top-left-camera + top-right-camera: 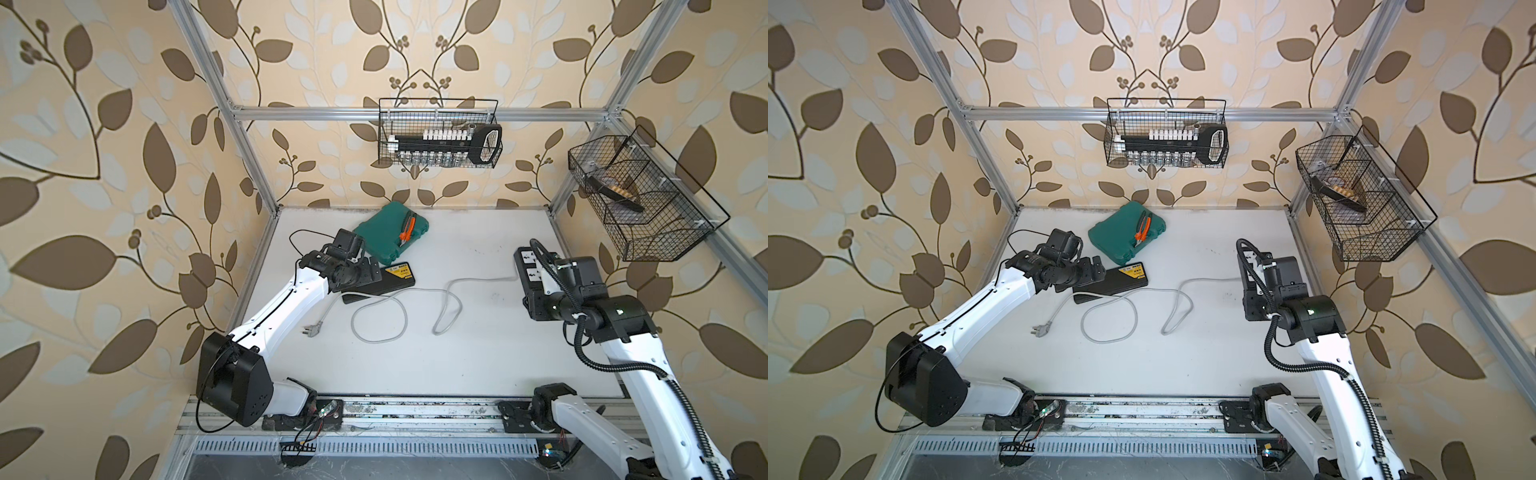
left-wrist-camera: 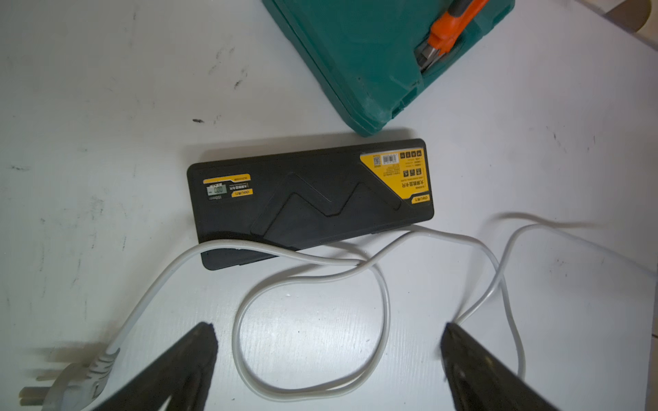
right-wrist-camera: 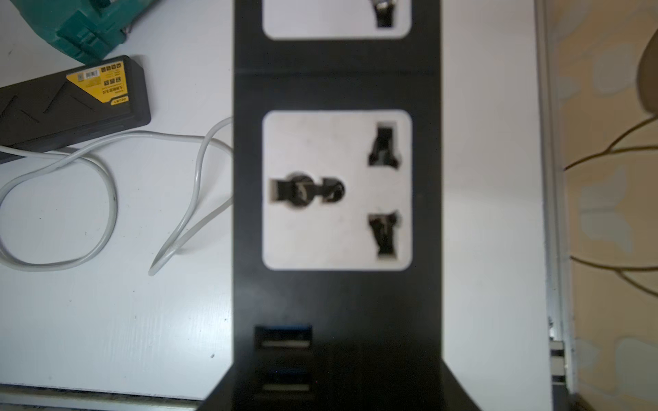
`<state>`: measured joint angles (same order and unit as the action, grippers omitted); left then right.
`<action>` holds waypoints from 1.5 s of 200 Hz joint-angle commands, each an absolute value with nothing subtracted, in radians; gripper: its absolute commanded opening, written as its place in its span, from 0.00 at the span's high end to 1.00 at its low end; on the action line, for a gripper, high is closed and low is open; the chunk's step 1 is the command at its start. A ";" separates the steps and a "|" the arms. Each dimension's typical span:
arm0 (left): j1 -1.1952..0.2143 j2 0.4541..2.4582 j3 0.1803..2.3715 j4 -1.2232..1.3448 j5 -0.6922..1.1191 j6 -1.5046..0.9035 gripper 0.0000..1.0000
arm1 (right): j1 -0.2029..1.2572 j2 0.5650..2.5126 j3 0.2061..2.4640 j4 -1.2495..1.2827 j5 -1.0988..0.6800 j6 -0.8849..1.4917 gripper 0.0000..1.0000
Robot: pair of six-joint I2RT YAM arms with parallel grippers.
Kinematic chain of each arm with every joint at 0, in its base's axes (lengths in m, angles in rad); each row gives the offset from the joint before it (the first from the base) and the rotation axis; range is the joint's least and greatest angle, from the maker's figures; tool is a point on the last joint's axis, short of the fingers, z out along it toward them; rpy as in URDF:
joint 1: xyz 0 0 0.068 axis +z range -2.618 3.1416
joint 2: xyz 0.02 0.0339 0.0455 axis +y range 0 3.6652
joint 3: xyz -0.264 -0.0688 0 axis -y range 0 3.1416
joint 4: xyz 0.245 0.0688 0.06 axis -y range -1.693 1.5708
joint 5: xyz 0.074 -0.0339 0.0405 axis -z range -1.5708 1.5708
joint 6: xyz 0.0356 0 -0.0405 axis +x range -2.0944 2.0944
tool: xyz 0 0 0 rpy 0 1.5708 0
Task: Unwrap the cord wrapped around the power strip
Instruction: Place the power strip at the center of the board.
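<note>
My left arm reaches in from the near left corner of the table (image 1: 478,365), elbow bent and wrist tipped down. My left gripper (image 2: 327,332) is spread wide and has hold of nothing. It hangs over the black case (image 1: 399,276) with the yellow label, toward the left edge. In both top views my own wrist covers the left end of that case.

The cord (image 1: 482,279) lies loose across the middle of the table. Its plug (image 1: 312,329) sits nearest the left edge, prongs pointing to that edge. From there the cord climbs over the near corner of the black case, drops into one round loop, then makes a narrow fold and runs right. Behind the case, near the far edge, a green case (image 1: 386,241) lies with orange pliers (image 1: 406,230) on top.

The power strip (image 1: 528,266) is close to the right edge. Its long axis runs from near to far, sockets facing up, and the end with the small ports points toward the near edge. My right gripper (image 3: 338,373) is clamped on that end, one finger on each long side. The right forearm rises steeply and the wrist bends over to point mostly down at the strip.

The cord slips out of sight behind the strip's left side, so the joint is hidden. In the right wrist view the far socket is cut off. The strip seems lifted off the table, though I cannot be sure.
</note>
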<state>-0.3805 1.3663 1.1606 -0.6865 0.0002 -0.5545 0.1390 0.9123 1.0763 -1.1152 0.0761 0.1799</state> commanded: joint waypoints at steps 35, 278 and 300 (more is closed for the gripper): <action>-0.358 1.309 1.137 -0.663 -0.031 -0.618 0.01 | 0.151 0.992 0.929 -0.953 0.017 0.516 1.00; -0.304 1.242 1.060 -0.596 -0.213 -0.637 0.01 | 0.743 1.340 0.678 -0.821 0.119 1.005 0.40; -0.296 1.247 1.073 -0.601 -0.233 -0.627 0.01 | 0.742 1.336 0.679 -0.820 0.134 1.024 0.31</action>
